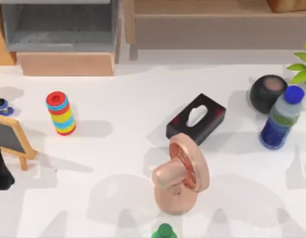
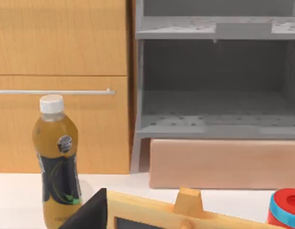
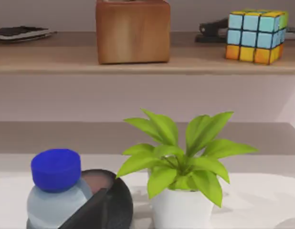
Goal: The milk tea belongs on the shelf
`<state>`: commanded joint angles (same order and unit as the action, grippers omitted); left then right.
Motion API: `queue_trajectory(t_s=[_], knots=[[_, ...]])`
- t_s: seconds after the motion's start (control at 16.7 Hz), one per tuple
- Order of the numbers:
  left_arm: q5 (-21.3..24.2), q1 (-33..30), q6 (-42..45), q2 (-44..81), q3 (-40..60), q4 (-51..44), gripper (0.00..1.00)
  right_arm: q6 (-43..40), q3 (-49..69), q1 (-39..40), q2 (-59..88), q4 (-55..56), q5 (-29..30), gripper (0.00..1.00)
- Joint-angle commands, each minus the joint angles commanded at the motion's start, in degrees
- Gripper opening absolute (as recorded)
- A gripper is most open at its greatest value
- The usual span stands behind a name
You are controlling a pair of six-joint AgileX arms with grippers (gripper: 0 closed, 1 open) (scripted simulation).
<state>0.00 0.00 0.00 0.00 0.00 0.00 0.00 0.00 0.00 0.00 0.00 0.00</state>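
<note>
The milk tea is a bottle of amber drink with a white cap and a black label. It stands upright on the white table in front of a wooden cabinet, left of the grey shelf. The shelf sits at the table's back left on a wooden base. My left gripper shows as a dark shape low in the left wrist view, short of the bottle and holding nothing. My left arm is at the table's left edge. My right gripper hangs at the far right, near a blue-capped water bottle.
A small wooden chalkboard stands by the left arm. On the table are a striped cylinder, a black tissue box, a copper-pink desk fan, a dark round speaker, a water bottle, a plant and a green cap.
</note>
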Motion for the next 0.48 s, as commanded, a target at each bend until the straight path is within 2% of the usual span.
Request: queue_trajectory(t_s=[0.24, 0.48], knots=[[0.0, 0.0, 0.0, 0.0, 0.0, 0.0, 1.0, 0.03, 0.61, -0.97, 1.75, 1.71, -0.91, 1.0], [0.0, 0.0, 0.0, 0.0, 0.0, 0.0, 1.0, 0.2, 3.99, -6.28, 12.57, 11.71, -5.98, 1.0]])
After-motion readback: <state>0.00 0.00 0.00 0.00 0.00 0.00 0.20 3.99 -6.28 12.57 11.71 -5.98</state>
